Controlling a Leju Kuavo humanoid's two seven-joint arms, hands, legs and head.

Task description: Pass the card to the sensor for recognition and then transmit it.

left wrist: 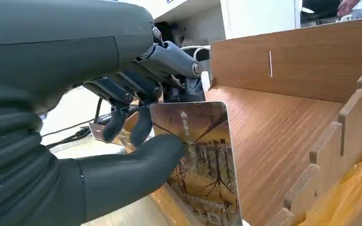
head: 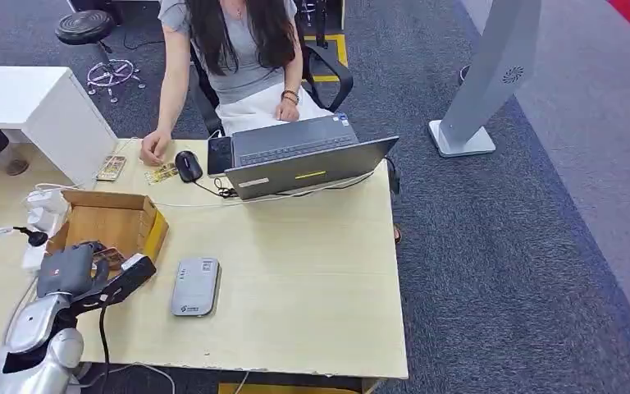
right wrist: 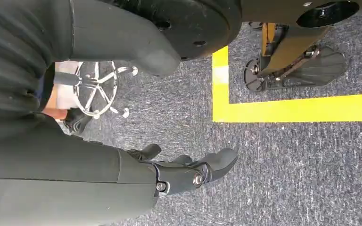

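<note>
The left hand pinches the card at the wooden box, so scanning on the grey sensor beside the box and passing it on are left, while the right hand hangs loose, holding nothing.

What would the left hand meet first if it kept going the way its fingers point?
Probably the wooden box: the left hand, pinching the card, points into its open interior. Depth to the floor is unclear.
</note>
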